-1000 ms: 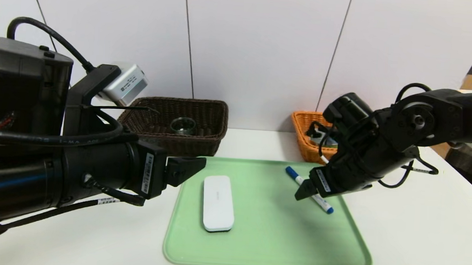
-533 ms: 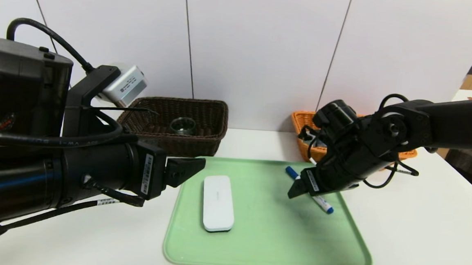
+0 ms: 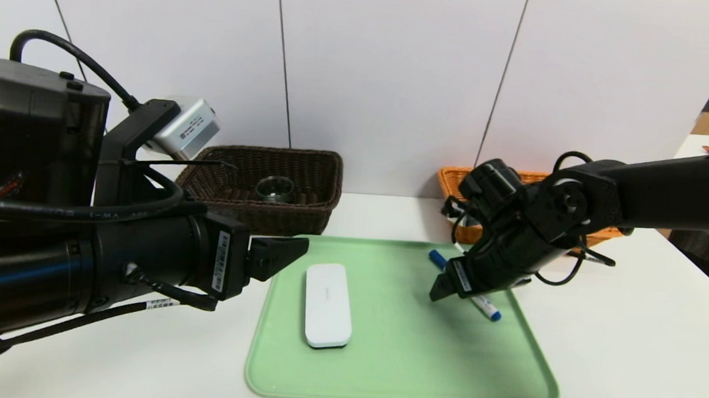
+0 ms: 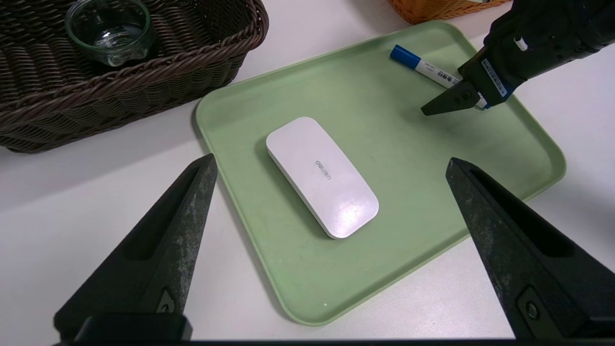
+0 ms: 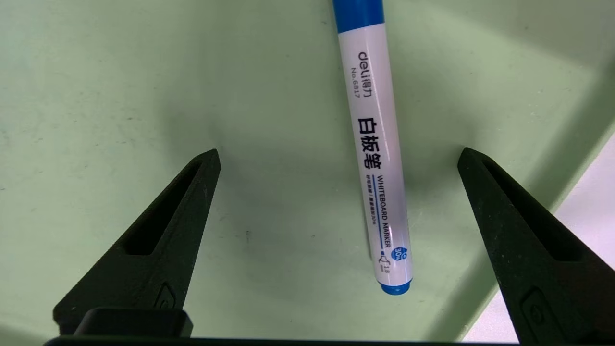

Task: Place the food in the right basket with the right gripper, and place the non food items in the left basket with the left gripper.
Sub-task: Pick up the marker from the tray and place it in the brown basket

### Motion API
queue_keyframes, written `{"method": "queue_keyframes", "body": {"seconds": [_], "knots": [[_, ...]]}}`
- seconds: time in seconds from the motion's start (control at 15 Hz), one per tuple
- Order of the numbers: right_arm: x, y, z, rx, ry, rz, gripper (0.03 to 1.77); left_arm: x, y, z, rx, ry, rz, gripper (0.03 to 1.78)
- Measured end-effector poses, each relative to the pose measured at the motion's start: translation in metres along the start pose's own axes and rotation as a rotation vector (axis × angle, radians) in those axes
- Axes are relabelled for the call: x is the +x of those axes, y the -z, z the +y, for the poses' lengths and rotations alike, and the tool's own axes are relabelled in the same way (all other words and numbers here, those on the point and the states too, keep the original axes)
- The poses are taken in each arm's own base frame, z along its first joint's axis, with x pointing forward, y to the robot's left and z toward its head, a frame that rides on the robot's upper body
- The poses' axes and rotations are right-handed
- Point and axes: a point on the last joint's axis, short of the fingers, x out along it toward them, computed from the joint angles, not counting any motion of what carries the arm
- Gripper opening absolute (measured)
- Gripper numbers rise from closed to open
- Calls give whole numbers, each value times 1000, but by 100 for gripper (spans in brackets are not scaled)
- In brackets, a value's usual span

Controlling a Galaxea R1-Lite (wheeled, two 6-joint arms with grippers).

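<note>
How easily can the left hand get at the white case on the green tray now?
Probably yes. The left hand is open and hangs near the tray's edge, aimed at the white case. Nothing lies between them. The right hand is over the marker, apart from the case.

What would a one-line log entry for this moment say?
right gripper: open, over marker on tray | left gripper: open, beside tray | white case: on tray | glass jar: in dark basket

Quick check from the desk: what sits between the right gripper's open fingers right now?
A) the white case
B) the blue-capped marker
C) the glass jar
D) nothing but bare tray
B: the right wrist view shows the marker lying on the green tray between the open fingers of the right gripper, not gripped.
</note>
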Motion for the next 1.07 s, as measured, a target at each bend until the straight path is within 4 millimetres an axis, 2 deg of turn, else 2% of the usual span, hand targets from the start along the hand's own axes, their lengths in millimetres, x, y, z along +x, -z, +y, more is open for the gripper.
{"method": "queue_keyframes", "body": {"seconds": [0.73,0.8,1.07], "knots": [[4,0,1,-13,18,7,170,0,0,0,-1,-3,1,169],[4,0,1,-13,20,8,163,0,0,0,-1,-2,0,169],[5,0,1,-14,19,9,104,0,0,0,-1,-3,-1,169]]}}
